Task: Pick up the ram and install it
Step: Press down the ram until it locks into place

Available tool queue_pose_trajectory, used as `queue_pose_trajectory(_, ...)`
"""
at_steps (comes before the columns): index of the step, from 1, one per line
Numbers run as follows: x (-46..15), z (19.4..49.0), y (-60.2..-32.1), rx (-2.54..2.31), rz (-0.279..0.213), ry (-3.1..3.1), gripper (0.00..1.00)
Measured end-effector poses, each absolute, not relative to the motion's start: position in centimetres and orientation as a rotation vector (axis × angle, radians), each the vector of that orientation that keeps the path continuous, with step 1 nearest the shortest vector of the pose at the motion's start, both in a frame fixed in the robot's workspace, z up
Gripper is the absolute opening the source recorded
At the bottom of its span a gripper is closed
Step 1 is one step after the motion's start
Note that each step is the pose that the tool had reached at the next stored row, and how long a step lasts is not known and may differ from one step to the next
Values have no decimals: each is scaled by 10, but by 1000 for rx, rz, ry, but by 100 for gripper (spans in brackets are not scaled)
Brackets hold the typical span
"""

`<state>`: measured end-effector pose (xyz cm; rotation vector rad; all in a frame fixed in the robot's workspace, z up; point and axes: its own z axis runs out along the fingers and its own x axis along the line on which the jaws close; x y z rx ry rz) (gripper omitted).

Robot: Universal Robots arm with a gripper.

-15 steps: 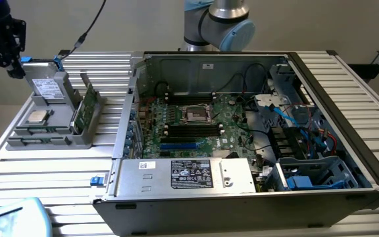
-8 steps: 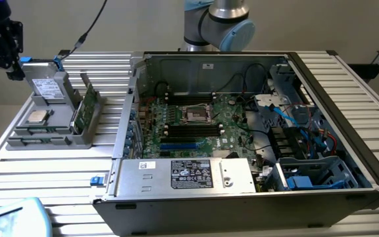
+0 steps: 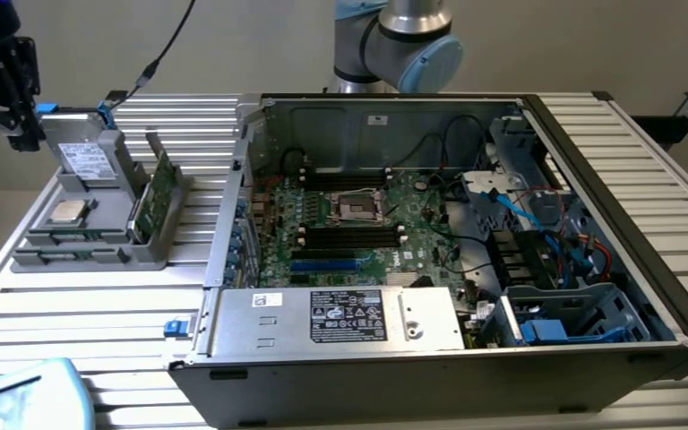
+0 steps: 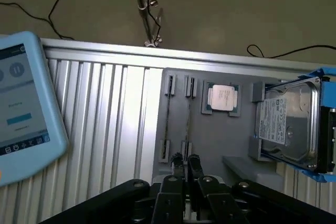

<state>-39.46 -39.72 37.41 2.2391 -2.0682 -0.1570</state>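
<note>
Tray (image 3: pixel 75 262) edge lay just beside the open case (image 3: pixel 227 215) wall, with bare table (image 3: pixel 81 313) in front. Ram (image 3: pixel 153 193) stood on edge in the tray, long axis running left to right. Gripper (image 4: pixel 185 159) hung above, jaws slightly apart, empty.

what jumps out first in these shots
The open computer case sits centre frame in the exterior view, its green motherboard exposed. On the exterior view's left a grey holder carries the ram, a silver processor and a hard drive, with the gripper above it.
</note>
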Motion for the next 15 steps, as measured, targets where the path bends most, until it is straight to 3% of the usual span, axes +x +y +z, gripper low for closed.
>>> queue_pose_trajectory(3, -395, 374, -397, 2239, -157, -2068, 31)
queue_pose_trajectory(15, -421, 366, -395, 2245, -128, -2072, 31)
